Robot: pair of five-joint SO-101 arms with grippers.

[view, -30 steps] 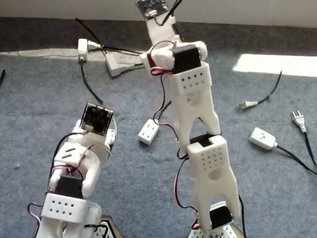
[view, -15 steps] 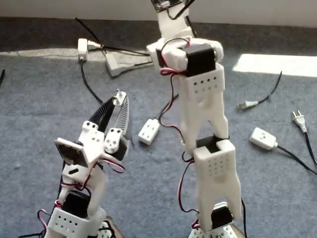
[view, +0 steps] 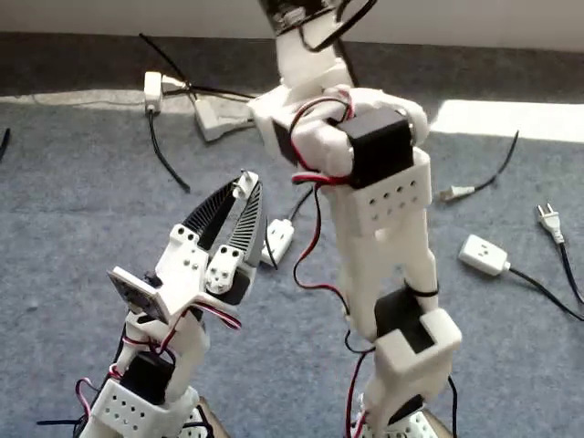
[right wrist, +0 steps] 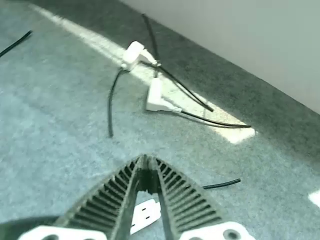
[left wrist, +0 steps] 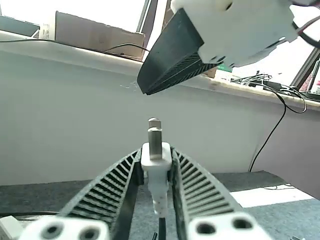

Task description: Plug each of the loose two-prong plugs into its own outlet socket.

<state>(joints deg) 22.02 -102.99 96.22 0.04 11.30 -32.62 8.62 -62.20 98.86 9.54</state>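
Grey carpet (view: pixel 73 237) lies under both arms. My left gripper (left wrist: pixel 155 150) pinches a two-prong plug (left wrist: pixel 155 172), its prongs standing out past the fingertips. My right gripper (right wrist: pixel 146 162) is pressed together, with a white outlet socket (right wrist: pixel 146 212) on the carpet beneath its fingers.

The left arm (view: pixel 151 383) sits folded low with its pincer (view: pixel 245 182) tilted upward, fingers clamped on a plug (left wrist: pixel 155 160), while the right arm (view: pixel 383 219) stands tall, its pincer (right wrist: pixel 146 160) closed and pointing downward.
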